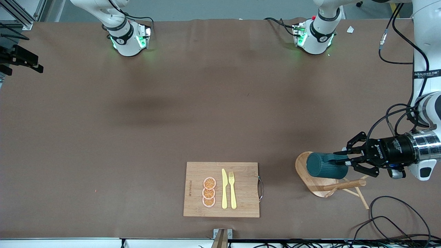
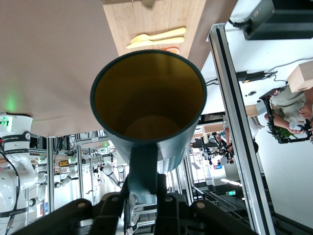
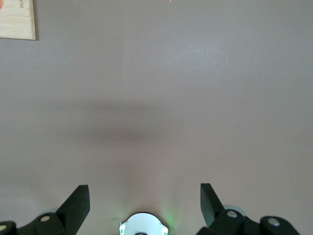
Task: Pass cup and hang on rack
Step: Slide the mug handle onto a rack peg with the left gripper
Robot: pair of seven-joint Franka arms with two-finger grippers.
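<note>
Cup [image 1: 324,166] pinched by its handle in left pincer [image 1: 348,161], held sideways over rack [image 1: 311,184] near bench's front edge at the left arm's end, right pincer [image 3: 145,200] spread wide, held waiting above bare bench [image 1: 137,113]

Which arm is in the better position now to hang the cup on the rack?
The left arm. Its left gripper is shut on the cup by its handle, directly over the rack. The right gripper is open over bare table, holding nothing.
</note>
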